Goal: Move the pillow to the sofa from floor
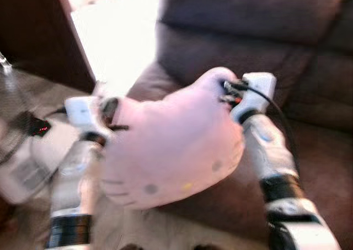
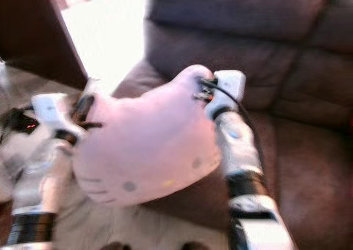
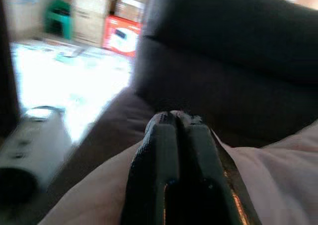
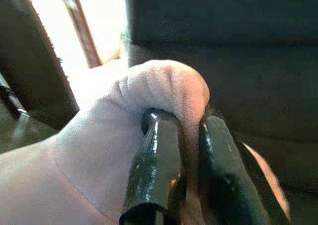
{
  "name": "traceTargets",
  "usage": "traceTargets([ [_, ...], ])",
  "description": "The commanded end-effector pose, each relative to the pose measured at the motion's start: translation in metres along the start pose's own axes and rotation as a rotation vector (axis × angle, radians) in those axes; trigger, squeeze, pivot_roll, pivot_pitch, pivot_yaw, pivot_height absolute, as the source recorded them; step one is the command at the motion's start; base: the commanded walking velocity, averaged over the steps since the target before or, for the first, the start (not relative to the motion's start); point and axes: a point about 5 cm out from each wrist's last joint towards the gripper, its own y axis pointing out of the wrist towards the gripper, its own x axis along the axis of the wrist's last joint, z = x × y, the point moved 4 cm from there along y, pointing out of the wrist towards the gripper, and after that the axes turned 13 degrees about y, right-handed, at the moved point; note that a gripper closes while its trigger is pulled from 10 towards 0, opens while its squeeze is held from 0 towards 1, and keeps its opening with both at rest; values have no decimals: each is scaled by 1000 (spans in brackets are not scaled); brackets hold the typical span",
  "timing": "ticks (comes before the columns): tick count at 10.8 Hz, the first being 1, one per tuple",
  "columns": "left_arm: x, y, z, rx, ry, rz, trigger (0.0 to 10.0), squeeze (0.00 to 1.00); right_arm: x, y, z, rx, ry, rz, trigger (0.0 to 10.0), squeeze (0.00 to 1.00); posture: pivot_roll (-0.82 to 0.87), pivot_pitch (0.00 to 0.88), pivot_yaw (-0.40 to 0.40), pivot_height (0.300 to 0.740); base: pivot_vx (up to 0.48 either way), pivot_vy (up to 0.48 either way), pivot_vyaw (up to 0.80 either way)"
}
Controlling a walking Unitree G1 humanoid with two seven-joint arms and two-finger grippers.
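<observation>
a: where do we have the pillow (image 1: 176, 150) at this moment?

b: it sits in the middle of the head views, a pink plush one with a cat face, whisker lines at its lower left and a small yellow nose low on its front. we hold it up between our two arms, in front of the dark brown sofa (image 1: 265, 35) that takes up the upper right and right side of the frame.

a: and our right gripper (image 4: 186, 130)?

b: it is at the pillow's upper right corner. in the right wrist view our two black fingers (image 4: 154, 170) are pinched on a rounded ear of pink fabric, the cloth bulging over and between them. so it is clamped on the pillow.

a: the left gripper (image 3: 178, 123)?

b: at the pillow's left edge, left of centre in the head views. in the left wrist view the fingers lie tight together, with pink fabric spreading out on both sides beneath them. we can't make out whether any cloth is actually caught between them.

a: what else do we see around us?

b: a bright patch of floor (image 1: 118, 35) in the upper middle, with a dark wooden panel (image 1: 38, 35) in the upper left. the left wrist view shows cardboard boxes (image 3: 99, 16) and a red box (image 3: 121, 34) far off in its upper left. everything is somewhat blurred.
</observation>
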Motion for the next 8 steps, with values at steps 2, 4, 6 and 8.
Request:
traceTargets([
  [2, 6, 0, 2, -15, 14, -23, 10000, 0, 23, 6, 12, 25, 3, -96, 10000, 0, 116, 147, -51, 740, 253, 0, 0],
  [4, 4, -1, 3, -18, 17, -12, 10000, 0, 22, 5, 11, 23, 4, -93, 10000, 0, 116, 153, -52, 740, 0, 0, 0],
  [6, 5, -1, 2, -17, 19, -12, 10000, 0, 20, 5, 9, 20, 2, -85, 10000, 0, 118, 158, -54, 740, 0, 0, 0],
  [8, 6, -1, 3, -12, 20, -15, 10000, 0, 20, 6, 8, 19, 0, -80, 10000, 0, 119, 161, -55, 740, 0, 0, 0],
])
